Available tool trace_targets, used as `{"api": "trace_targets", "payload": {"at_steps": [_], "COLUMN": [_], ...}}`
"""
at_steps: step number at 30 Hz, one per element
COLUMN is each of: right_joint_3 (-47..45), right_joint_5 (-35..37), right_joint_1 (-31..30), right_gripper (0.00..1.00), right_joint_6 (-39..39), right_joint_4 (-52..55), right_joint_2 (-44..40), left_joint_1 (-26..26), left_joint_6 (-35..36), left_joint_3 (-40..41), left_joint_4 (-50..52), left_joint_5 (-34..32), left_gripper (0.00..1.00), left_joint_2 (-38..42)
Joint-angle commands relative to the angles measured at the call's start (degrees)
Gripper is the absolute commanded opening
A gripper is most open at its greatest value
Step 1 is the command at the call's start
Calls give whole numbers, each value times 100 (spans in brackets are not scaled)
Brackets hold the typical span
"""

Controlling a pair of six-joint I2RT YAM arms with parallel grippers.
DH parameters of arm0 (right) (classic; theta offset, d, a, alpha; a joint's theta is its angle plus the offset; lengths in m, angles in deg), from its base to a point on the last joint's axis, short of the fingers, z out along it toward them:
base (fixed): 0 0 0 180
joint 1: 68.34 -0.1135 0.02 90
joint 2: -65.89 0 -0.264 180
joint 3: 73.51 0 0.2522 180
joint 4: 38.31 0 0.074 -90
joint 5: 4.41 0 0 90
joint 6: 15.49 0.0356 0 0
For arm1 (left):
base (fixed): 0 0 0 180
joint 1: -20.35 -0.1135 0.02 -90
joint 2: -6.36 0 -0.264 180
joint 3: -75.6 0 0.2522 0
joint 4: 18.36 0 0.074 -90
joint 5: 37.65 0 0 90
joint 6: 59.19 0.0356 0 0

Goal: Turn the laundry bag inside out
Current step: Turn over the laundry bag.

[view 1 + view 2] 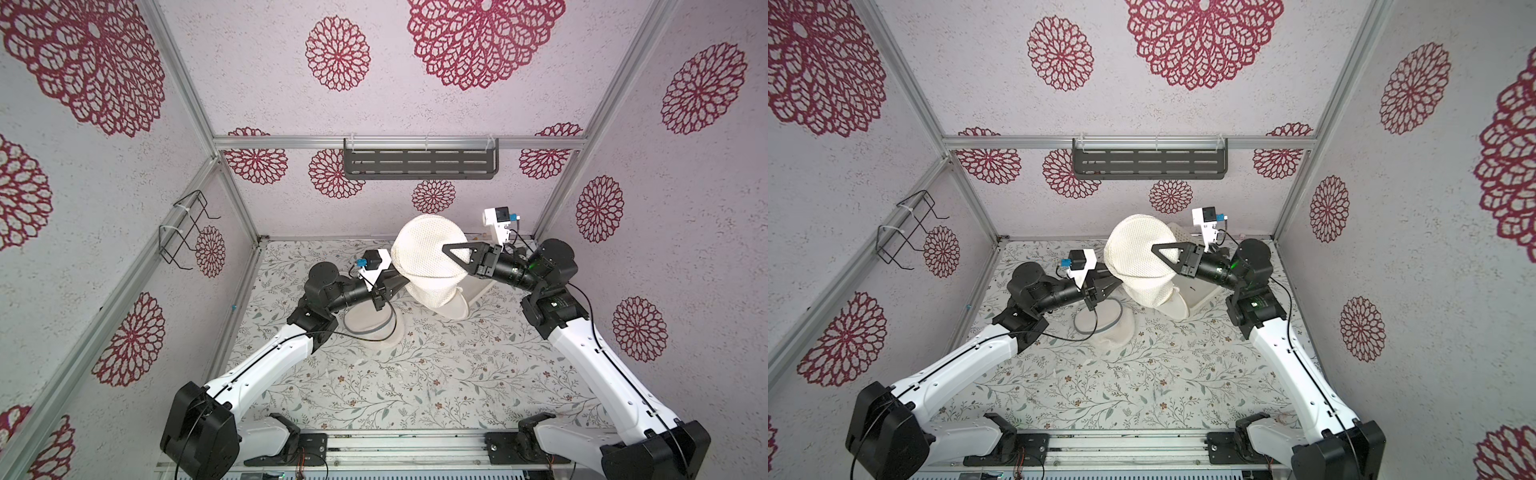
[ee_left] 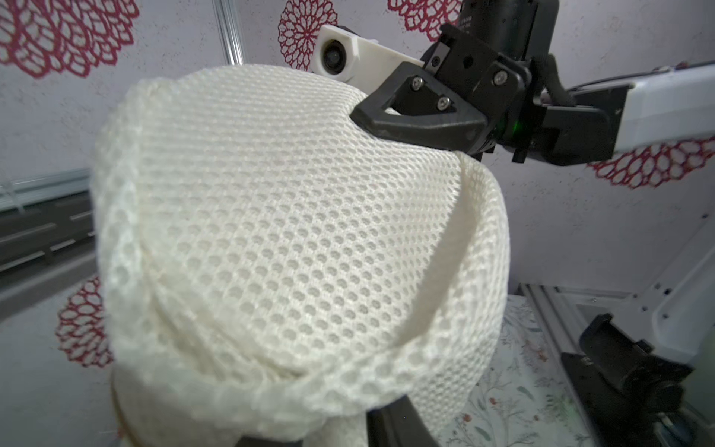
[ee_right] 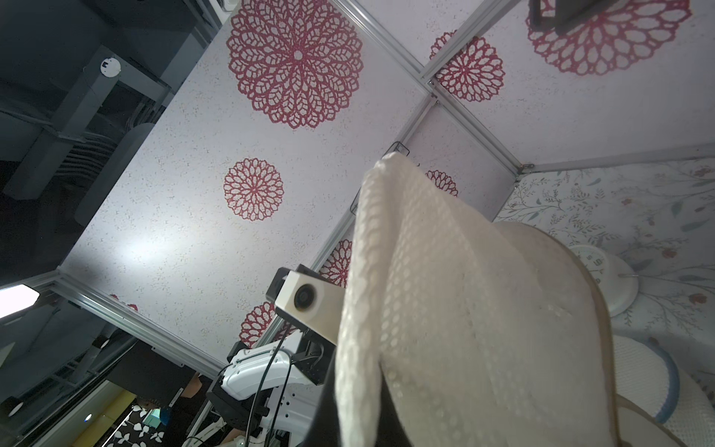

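1. The laundry bag (image 1: 419, 249), made of white mesh, is up in the air above the back part of the table (image 1: 415, 382), between the two grippers. Both top views show this.
2. Its upper part is round and puffed like a dome. The lower part hangs down and gets narrower, with a smooth cream fold at the bottom. It cannot be told whether this end touches the table.
3. The right gripper (image 1: 446, 249) is clenched on the mesh at the side of the dome. In the left wrist view its black finger (image 2: 418, 125) presses into the fabric.
4. The left gripper (image 1: 1115, 281) reaches to the lower left side of the bag. The mesh lies over its fingers in the left wrist view, so it cannot be told whether it grasps the bag or is released.
5. Under the left arm a flat mesh piece (image 1: 374, 332) with a grey rim lies on the table, apart from the bag.
6. A white tub (image 1: 1202, 297) stands just behind the hanging part.
7. A grey shelf (image 1: 419, 164) hangs on the back wall, and a wire rack (image 1: 187, 228) on the left wall.
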Motion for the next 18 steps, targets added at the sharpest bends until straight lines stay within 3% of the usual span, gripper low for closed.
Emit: {"api": "trace_targets", "payload": {"at_steps": [1, 2, 14, 18], "right_joint_3": [1, -14, -534, -586], "right_joint_5": [162, 267, 1558, 1827], "right_joint_1": [1, 1, 253, 283], "right_gripper": [0, 0, 0, 0], "right_joint_6": [222, 247, 1670, 1934], "right_joint_4": [-515, -555, -1704, -1512], "right_joint_2": [-145, -150, -260, -264], "left_joint_1": [128, 153, 468, 801], "left_joint_6": [64, 35, -395, 178], "left_joint_3": [-116, -94, 491, 605], "left_joint_4": [-101, -94, -356, -365], "left_joint_5": [-51, -79, -594, -1656], "left_gripper": [6, 0, 0, 0], "left_joint_2": [-73, -72, -106, -119]}}
